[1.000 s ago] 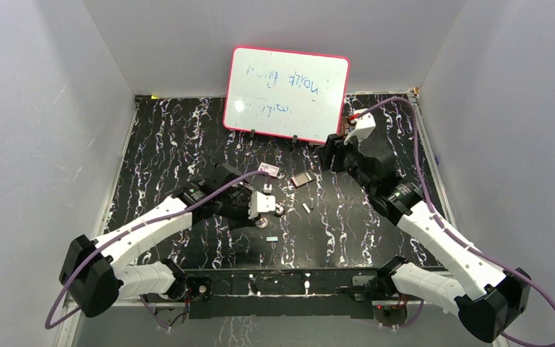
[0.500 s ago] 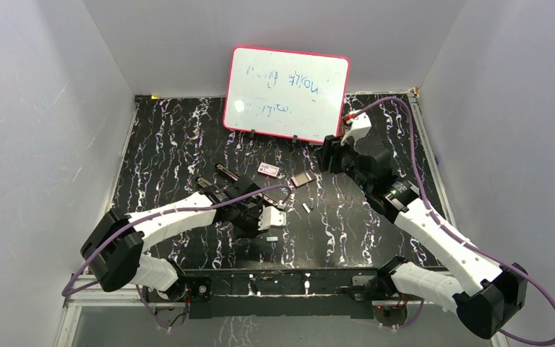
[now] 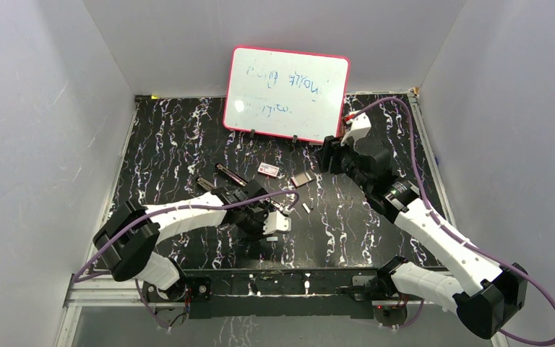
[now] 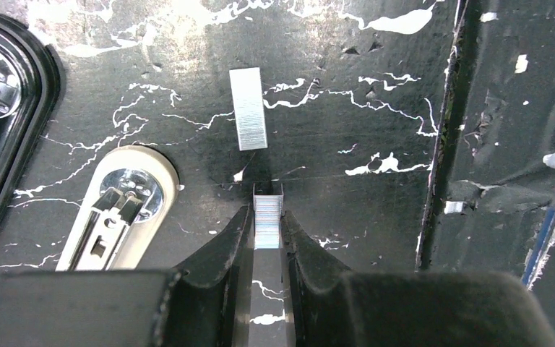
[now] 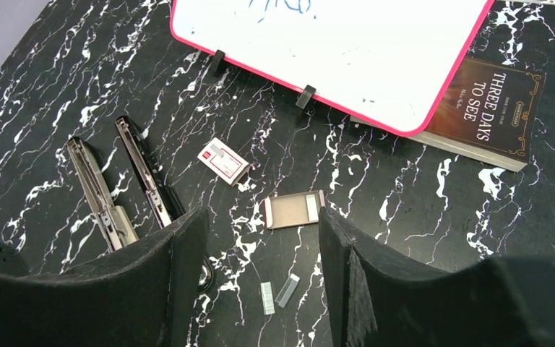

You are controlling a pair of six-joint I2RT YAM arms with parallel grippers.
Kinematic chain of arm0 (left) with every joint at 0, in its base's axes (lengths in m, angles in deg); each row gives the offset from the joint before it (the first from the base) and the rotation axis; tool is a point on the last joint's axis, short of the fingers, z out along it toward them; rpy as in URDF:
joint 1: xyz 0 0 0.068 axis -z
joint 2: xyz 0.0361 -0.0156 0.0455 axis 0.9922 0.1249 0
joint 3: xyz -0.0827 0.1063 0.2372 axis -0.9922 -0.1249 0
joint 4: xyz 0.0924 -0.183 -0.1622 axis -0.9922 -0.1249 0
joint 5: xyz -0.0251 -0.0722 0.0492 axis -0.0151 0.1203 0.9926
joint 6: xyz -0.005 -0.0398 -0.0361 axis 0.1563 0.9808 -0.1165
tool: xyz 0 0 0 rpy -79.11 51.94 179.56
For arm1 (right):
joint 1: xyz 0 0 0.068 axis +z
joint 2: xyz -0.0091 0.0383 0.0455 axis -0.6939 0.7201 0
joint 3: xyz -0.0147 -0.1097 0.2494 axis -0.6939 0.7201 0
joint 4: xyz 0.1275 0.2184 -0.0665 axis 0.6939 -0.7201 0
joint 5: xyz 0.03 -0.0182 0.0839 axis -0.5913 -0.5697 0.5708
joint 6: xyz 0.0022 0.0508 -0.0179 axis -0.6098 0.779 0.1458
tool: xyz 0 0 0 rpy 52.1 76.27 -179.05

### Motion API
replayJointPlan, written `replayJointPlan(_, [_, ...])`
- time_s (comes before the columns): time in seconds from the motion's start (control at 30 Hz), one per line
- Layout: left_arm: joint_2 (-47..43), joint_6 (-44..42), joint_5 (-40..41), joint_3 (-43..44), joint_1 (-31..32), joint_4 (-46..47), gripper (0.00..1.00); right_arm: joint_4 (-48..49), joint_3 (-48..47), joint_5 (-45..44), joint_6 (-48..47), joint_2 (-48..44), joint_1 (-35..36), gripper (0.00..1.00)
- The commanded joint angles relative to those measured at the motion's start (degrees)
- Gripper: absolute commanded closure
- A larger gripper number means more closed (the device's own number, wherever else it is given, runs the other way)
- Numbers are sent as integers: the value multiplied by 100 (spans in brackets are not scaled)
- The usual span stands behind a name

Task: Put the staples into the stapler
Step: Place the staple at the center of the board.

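Note:
In the left wrist view my left gripper [image 4: 267, 211] is shut on a short silvery strip of staples [image 4: 267, 228] held edge-up between its fingertips, low over the table. A second strip [image 4: 248, 108] lies flat just ahead of it. Two staplers [image 5: 144, 173], one cream and one black, lie opened out side by side. The cream one's front end [image 4: 119, 210] sits just beyond my left fingers. From above, my left gripper [image 3: 282, 217] is on the near side of the staplers [image 3: 220, 177]. My right gripper [image 5: 260, 224] hangs open and empty, high above two loose strips [image 5: 277, 293].
A small white box with a red label [image 5: 222, 160] and a brown tray [image 5: 294, 210] lie right of the staplers. A whiteboard [image 3: 287, 94] stands at the back with a book [image 5: 488, 108] beside it. The mat's near edge [image 4: 441, 144] runs on the near side of my left gripper.
My left arm has lowered its gripper and brought it a little nearer the front edge, still closed. The right arm drew back very slightly, then held still.

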Motion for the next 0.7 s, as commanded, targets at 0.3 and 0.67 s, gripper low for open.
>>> replayJointPlan(0.3, [-17, 58, 100, 37, 80, 26, 77, 114, -14, -59, 64, -27, 5, 34])
replayJointPlan(0.67, [-1064, 503, 155, 94, 66, 450, 61, 129, 208, -392, 263, -107, 2, 34])
